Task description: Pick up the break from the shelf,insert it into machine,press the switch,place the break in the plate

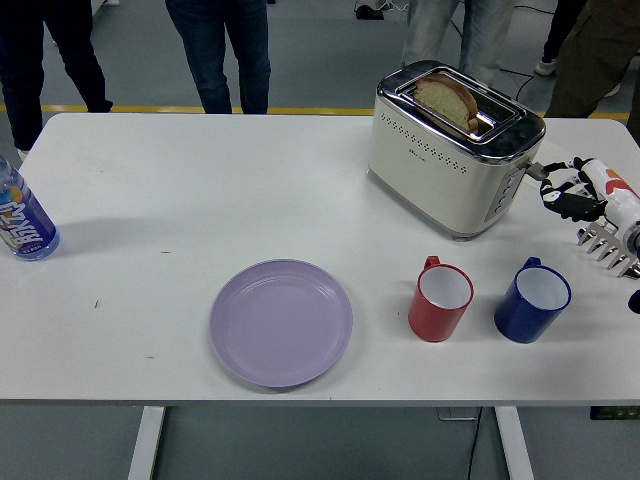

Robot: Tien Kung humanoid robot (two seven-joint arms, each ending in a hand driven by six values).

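Observation:
A slice of bread (446, 100) stands in the slot of the cream and chrome toaster (450, 150) at the back right of the table. The toaster's lever (535, 171) sticks out of its right end. My right hand (572, 190) is just right of that lever, its curled fingers holding nothing. A lilac plate (281, 321) lies bare near the front edge. At the right edge, a metal rack (610, 246) shows partly. My left hand is out of view.
A red mug (441, 298) and a blue mug (532, 299) stand in front of the toaster. A water bottle (22, 220) is at the far left edge. Several people stand beyond the far side of the table.

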